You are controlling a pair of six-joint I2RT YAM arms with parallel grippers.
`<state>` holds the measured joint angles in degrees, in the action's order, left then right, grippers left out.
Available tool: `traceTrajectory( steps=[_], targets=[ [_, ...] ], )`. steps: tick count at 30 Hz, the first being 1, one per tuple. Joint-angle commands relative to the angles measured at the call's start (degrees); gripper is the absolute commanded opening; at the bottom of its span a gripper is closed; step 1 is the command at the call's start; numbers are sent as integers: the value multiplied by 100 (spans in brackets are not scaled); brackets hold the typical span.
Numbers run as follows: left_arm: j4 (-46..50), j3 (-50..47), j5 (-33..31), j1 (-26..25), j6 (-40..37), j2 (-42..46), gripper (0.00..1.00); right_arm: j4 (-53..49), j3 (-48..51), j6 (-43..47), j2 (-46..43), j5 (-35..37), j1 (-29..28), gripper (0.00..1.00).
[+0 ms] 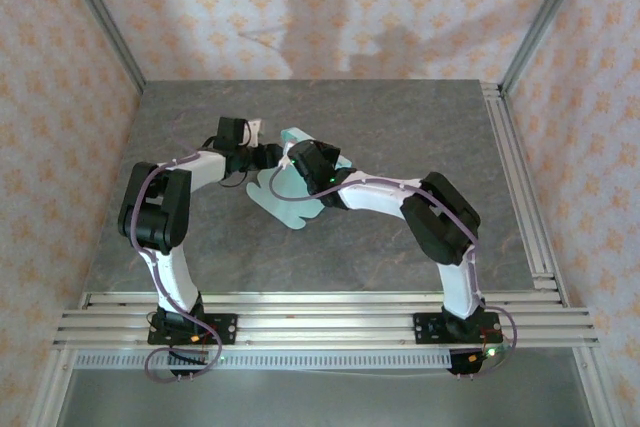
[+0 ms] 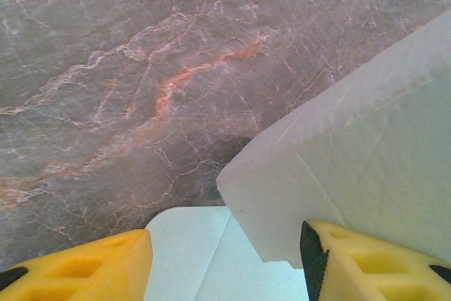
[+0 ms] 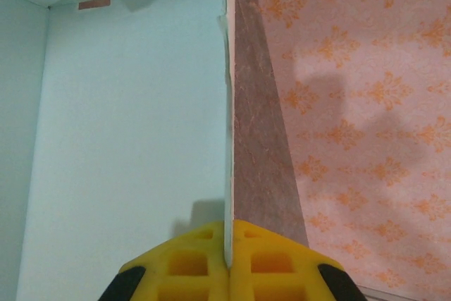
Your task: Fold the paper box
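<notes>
A: Two tools counted, two arms, and one box (image 1: 285, 205), near the middle of the tabletop (image 1: 420, 127), between both arms.

B: Agreed, nothing else loose to count. And the right tool (image 3: 229, 229)?

A: Clenched on the thin edge of an upright wall (image 3: 134, 139) of the box, holding it vertical. Two small slots (image 3: 95, 3) noted near the top fold of that wall.

B: And the left tool (image 2: 225, 244)?

A: Released, with fingers (image 2: 91, 269) wide apart and nothing pinched between. Hovering low above a flat panel (image 2: 197, 244) of the box, with one raised flap (image 2: 352, 146) just beside one finger.

B: So which step, probably?

A: Seems to be the raising of the sides: one wall held up, the neighbour flap ready to be turned.

B: Needed next?

A: Likely to hold firm on the right, then to push the flap inward with the left finger, gently, along the crease. Cannot tell which tab goes into which slot.
</notes>
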<state>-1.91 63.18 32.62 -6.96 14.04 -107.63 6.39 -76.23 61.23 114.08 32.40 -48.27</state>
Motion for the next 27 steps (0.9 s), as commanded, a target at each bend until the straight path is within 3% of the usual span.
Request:
traceTrajectory(
  steps=[1, 20, 27],
  targets=[
    [-184, 32, 104, 10, 56, 3, 59, 223, 201, 240, 11, -11, 2, 0],
    [-94, 163, 77, -76, -75, -214, 59, -188, -79, -15, 159, -173, -16, 0],
    [-597, -332, -113, 107, 338, 402, 63, -1150, -235, -975, -161, -639, 63, 0]
  ],
)
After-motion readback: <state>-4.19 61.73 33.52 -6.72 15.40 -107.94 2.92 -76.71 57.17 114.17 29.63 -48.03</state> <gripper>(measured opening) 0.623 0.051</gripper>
